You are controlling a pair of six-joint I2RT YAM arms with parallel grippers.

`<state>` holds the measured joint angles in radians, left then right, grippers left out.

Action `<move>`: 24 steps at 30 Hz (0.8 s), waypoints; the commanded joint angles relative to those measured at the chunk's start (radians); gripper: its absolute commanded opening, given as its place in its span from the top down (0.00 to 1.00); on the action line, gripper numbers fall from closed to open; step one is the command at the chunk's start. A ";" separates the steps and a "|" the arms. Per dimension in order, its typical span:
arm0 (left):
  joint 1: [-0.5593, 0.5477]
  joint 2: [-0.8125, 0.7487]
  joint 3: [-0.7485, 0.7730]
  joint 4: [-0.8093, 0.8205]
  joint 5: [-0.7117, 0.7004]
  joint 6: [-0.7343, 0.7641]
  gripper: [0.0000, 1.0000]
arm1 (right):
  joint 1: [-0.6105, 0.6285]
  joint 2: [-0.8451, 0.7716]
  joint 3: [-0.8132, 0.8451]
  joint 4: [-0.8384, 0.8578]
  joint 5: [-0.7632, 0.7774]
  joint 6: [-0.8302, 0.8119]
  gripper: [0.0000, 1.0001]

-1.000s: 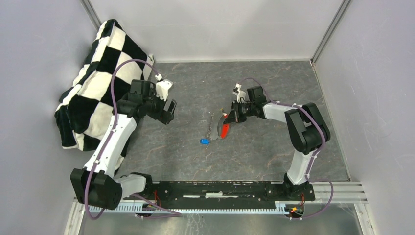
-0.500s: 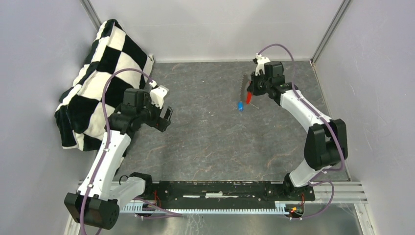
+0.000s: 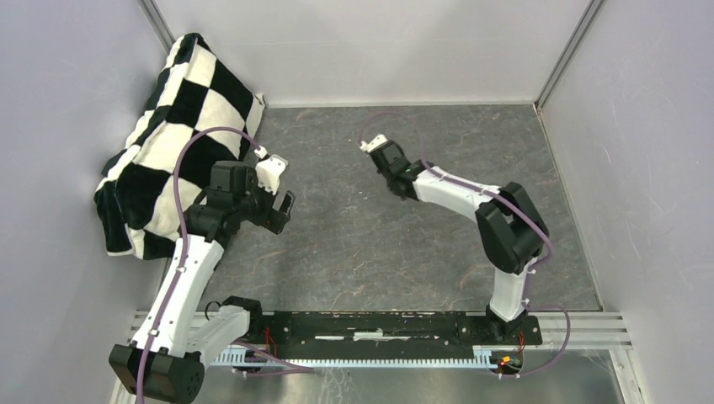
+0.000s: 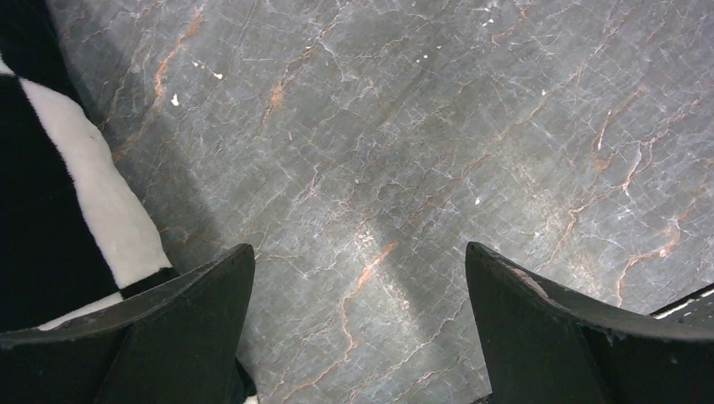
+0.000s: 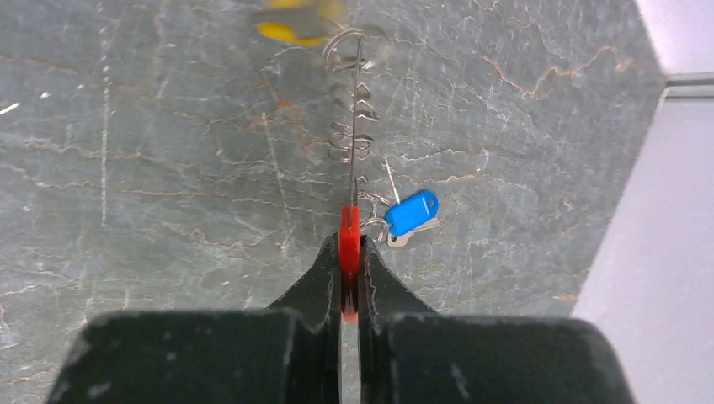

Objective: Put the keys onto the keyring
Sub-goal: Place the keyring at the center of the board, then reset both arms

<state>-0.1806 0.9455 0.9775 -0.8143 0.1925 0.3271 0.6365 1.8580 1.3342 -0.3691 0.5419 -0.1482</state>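
Observation:
In the right wrist view my right gripper (image 5: 349, 241) is shut on the red keyring (image 5: 349, 227), seen edge-on between the two black fingers. A thin metal strand with small wire rings (image 5: 354, 126) runs away from it. A key with a blue head cap (image 5: 411, 212) hangs just right of the keyring. A blurred key with a yellow head cap (image 5: 290, 30) shows at the strand's far end. In the top view the right wrist (image 3: 389, 164) covers them all. My left gripper (image 4: 358, 252) is open over bare floor, with nothing between its fingers; the top view puts it (image 3: 282, 206) left of centre.
A black-and-white checkered cloth (image 3: 168, 126) lies bunched in the back left corner, and its edge (image 4: 76, 202) shows beside my left fingers. Grey walls close the marbled floor (image 3: 354, 244) at the back and sides. The rail (image 3: 379, 324) with both arm bases runs along the near edge.
The right arm lifted the keyring with its keys off the middle floor, swung to the back right, then left to the back middle. The left arm has barely shifted.

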 commanded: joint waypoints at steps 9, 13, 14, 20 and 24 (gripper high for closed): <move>0.004 -0.034 0.118 0.011 -0.077 0.048 0.00 | 0.218 0.224 0.102 -0.128 0.085 0.058 0.65; 0.004 -0.035 0.126 -0.021 -0.083 0.060 0.00 | 0.259 0.247 0.113 -0.148 0.018 0.094 0.49; 0.004 -0.043 0.121 -0.025 -0.088 0.070 0.00 | 0.265 0.238 0.099 -0.141 -0.009 0.102 0.37; 0.004 -0.100 0.103 -0.048 -0.110 0.098 0.00 | 0.286 0.067 -0.058 -0.068 -0.215 0.141 0.02; 0.004 -0.115 0.101 -0.070 -0.097 0.093 0.00 | 0.284 -0.142 -0.184 -0.015 -0.291 0.185 0.02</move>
<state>-0.1806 0.8505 1.0740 -0.8555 0.1017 0.3817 0.9165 1.9015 1.2594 -0.4370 0.4164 -0.0463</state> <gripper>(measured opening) 0.996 0.979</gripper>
